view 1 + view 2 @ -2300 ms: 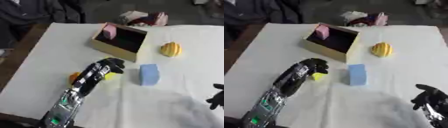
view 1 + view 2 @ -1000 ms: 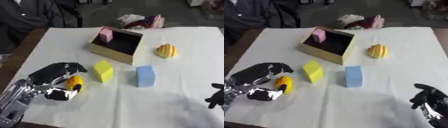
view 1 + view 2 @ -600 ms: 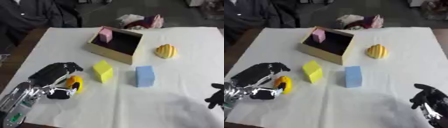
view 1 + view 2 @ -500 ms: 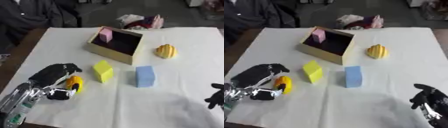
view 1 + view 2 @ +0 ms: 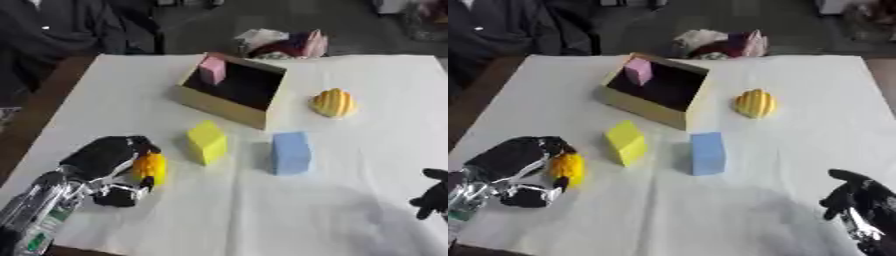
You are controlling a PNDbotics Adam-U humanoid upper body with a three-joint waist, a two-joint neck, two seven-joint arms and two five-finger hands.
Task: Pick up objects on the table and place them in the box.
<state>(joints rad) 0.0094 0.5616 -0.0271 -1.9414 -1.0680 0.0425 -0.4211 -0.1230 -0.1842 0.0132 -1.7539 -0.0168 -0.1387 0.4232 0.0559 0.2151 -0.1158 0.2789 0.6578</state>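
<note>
near the desk's (image 5: 367, 210) front left corner the left hand (image 5: 105, 162) curled around an orange object (image 5: 150, 167). a yellow block stood between it and the box (image 5: 229, 90), which held a pink block (image 5: 212, 69), with a blue block further right. the right hand (image 5: 859, 202) rested open by the front right corner.

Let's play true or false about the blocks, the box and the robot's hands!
1. A pink block sits in the box. True.
2. The blue block is in the box. False: it stands on the table, right of the yellow block.
3. The left hand curls round an orange-yellow thing. True.
4. The right hand holds the ridged yellow thing. False: it idles at the lower right corner.
</note>
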